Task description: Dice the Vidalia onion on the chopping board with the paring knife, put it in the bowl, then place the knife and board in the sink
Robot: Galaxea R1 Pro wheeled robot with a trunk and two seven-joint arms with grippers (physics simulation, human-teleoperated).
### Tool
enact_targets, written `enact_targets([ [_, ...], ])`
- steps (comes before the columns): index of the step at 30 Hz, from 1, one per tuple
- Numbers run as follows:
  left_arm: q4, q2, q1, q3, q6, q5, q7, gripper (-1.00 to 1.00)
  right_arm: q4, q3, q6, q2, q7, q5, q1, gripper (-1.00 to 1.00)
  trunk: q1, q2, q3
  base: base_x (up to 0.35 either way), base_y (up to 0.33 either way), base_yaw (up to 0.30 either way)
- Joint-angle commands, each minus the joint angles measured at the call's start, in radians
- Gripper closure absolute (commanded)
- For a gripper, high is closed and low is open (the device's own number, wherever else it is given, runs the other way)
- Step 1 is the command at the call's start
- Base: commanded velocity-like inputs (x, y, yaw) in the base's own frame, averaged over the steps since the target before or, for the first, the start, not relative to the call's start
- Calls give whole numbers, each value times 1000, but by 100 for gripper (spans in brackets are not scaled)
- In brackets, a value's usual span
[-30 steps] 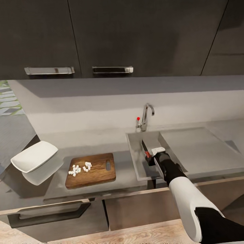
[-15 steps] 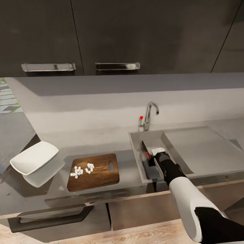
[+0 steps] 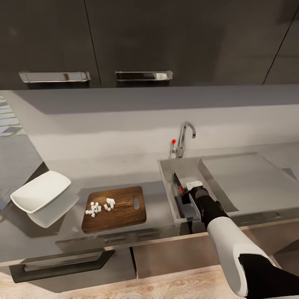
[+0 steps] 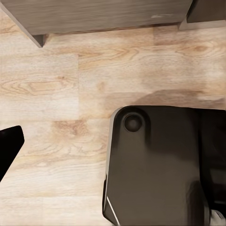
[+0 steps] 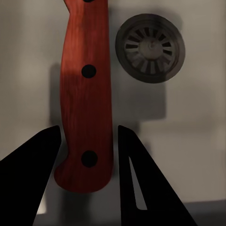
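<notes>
The right gripper [image 5: 87, 141] hangs in the sink [image 3: 168, 182] with its dark fingers [image 5: 28, 169] parted either side of the paring knife [image 5: 87, 94]; whether they press its smooth red-orange, riveted handle cannot be told. The round slotted drain [image 5: 149, 48] lies just beside it. On the glossy grey countertop [image 3: 153, 207] the brown wooden chopping board [image 3: 124, 211] carries small white diced onion [image 3: 99, 205] — the squarish white bowl [image 3: 39, 193] holds nothing visible, and the left gripper's state cannot be told.

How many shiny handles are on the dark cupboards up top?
2. One cupboard handle is above the bowl, the other handle above the chopping board. More may lie outside the picture.
</notes>
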Motion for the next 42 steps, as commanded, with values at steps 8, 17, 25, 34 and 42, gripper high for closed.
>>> enact_targets([
  [8,-1,1,0,-9,-1,10,3,-100,-1,-6,3,1,4,6,-1,100,0,-1,-14,0,0,0],
  [17,10,-2,0,-9,-1,10,3,-100,-2,-6,2,1,3,6,-1,-100,0,-1,-29,0,0,0],
  [25,10,-2,0,-9,-1,10,3,-100,-4,-6,0,1,5,6,-1,-100,0,-1,-35,0,0,0],
  [34,10,-4,0,-9,-1,8,2,-100,-121,-6,-12,-1,81,6,-1,-100,0,-1,-35,0,0,0],
  [42,10,-4,0,-9,-1,8,1,-100,-343,-6,-13,-7,174,8,43,-100,0,-1,-35,-2,0,0],
])
